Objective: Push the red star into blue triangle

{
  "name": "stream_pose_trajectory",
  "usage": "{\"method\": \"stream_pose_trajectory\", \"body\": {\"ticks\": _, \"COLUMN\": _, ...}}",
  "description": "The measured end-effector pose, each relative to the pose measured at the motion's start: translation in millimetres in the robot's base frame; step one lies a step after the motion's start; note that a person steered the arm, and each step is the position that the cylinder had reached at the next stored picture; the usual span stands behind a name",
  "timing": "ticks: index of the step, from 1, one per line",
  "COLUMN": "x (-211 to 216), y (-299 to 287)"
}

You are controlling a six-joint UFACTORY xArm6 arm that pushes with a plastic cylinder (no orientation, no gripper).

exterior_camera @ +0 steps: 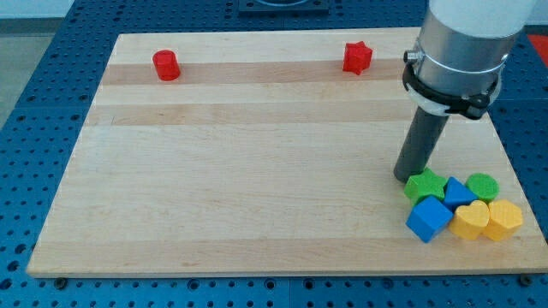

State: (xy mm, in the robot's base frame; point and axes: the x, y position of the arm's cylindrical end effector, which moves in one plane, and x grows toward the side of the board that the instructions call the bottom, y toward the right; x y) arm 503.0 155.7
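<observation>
Wooden board (240,171), blue pegboard (51,85) beneath.

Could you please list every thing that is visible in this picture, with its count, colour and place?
red cylinder: one, red, board's top left.
red star: one, red, top, right of centre.
green star: one, green, bottom-right cluster, left side.
green cylinder: one, green, cluster's top right.
blue triangle: one, blue, between the green blocks.
blue cube: one, blue, cluster's bottom left.
yellow heart: one, yellow, cluster's bottom.
yellow hexagon: one, yellow, cluster's bottom right.
wooden board: one, light wood, on blue perforated table.
my tip: one, dark, beside the green star's left.
</observation>
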Motion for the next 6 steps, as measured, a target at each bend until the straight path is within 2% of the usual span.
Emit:
{"method": "stream_pose_trajectory", "body": {"ticks": 1, "x": -21, "y": 0}}
{"method": "stream_pose_trajectory", "body": {"ticks": 4, "x": -155, "y": 19}}
{"method": "stream_pose_trajectory", "body": {"ticks": 6, "x": -222, "y": 19}}
